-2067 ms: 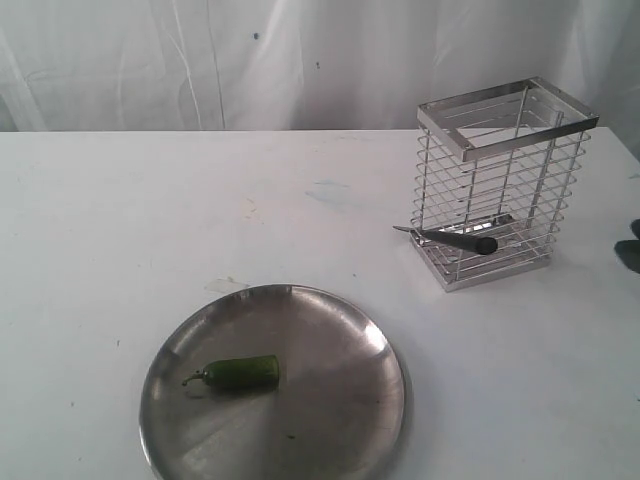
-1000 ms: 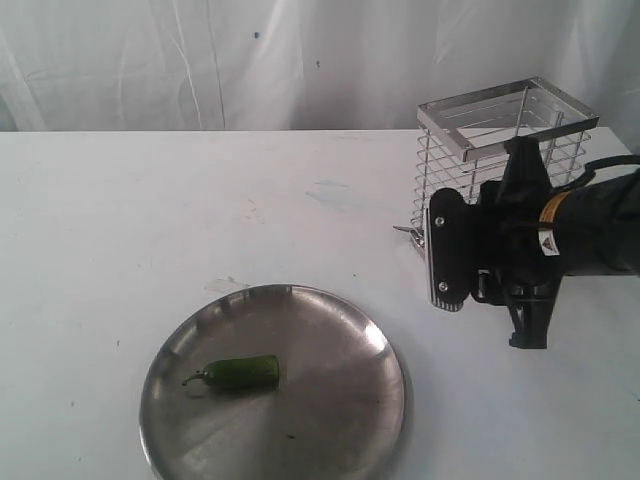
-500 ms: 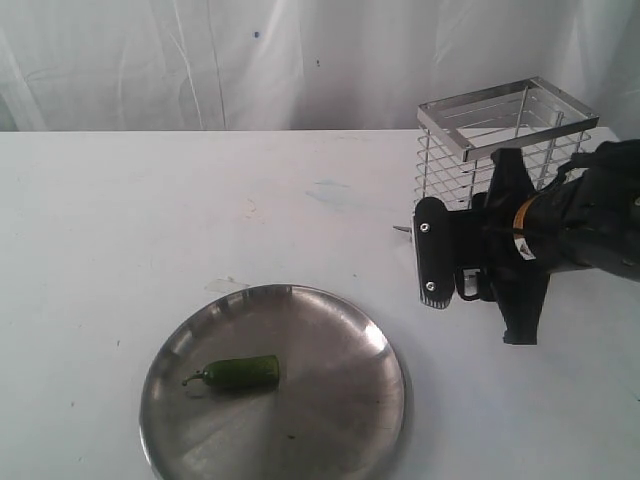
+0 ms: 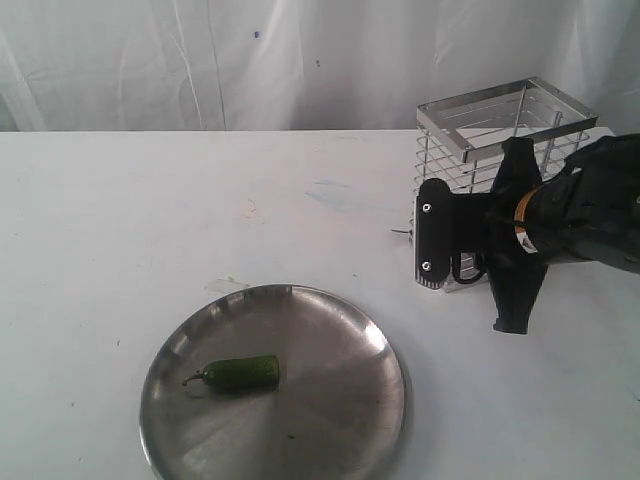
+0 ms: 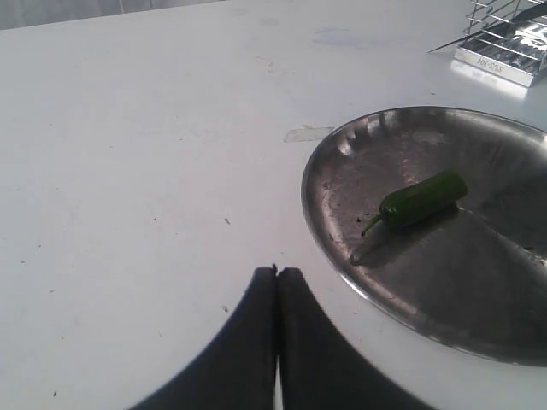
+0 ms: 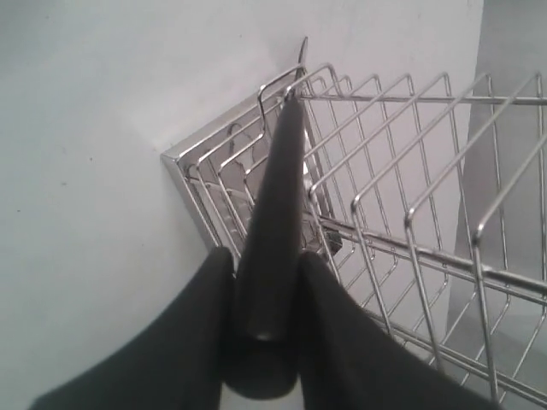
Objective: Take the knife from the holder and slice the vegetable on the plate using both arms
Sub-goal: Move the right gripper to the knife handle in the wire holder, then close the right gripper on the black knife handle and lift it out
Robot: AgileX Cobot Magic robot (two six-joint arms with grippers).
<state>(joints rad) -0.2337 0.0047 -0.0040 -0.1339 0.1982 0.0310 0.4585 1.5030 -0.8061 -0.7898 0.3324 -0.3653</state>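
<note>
Right wrist view: we see the knife (image 6: 278,171) lying low in the holder (image 4: 530,137), its handle pinched between the fingers of the right gripper (image 6: 265,256) — the blade tip pokes out through the wires near the base. We find the plate (image 4: 330,400) well apart on the table (image 4: 200,200), with the vegetable (image 4: 240,373) lying on it. The left gripper (image 5: 275,275) hangs near the plate's rim — fingers pressed together, holding nothing.

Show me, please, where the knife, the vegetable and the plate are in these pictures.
knife (image 6: 275,205): right wrist view, middle of the black handle.
vegetable (image 4: 240,373): exterior view, middle of the green body.
plate (image 4: 335,400): exterior view, bare steel to the right of the vegetable.
</note>
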